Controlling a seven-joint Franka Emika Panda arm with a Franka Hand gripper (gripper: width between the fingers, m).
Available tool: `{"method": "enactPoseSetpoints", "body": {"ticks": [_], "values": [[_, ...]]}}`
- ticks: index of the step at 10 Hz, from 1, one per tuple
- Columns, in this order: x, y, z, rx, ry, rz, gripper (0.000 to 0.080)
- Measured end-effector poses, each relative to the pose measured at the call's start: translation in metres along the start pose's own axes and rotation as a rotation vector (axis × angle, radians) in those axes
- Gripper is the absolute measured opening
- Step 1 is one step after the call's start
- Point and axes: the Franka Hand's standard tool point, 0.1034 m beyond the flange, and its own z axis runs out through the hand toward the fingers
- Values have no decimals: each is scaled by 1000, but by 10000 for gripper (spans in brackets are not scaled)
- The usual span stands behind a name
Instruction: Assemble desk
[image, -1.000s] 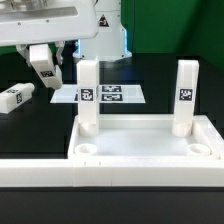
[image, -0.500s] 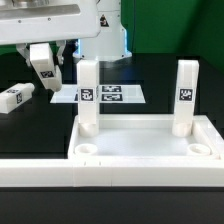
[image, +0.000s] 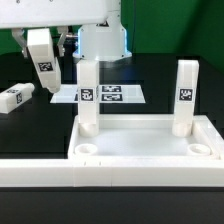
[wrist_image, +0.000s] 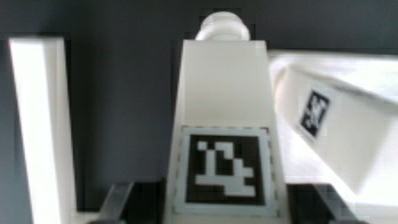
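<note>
The white tray-like tabletop lies with its sockets up at the exterior view's centre-right. Two white tagged legs stand upright in its far corners, one on the left and one on the right. My gripper is at the upper left, shut on a third tagged leg held in the air, nearly upright, left of the tabletop. In the wrist view this leg runs between my fingers. A fourth leg lies on the table at far left.
The marker board lies flat behind the tabletop. A long white low wall runs along the front. The arm's white base stands at the back. The wrist view also shows a tagged white part beside the held leg.
My gripper has risen with the leg. The held leg now sits higher and stands more upright than before. The tabletop and other legs have not moved.
</note>
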Motion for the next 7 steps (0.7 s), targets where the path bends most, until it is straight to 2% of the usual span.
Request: {"method": "enactPoseSetpoints", "body": {"ticks": [3,5,7], "values": [[2,-2,0,0,-2,2,292],[38,-22,-11,-3,25,-29,292],[63,-41,-17,0,30,-6,293]]}}
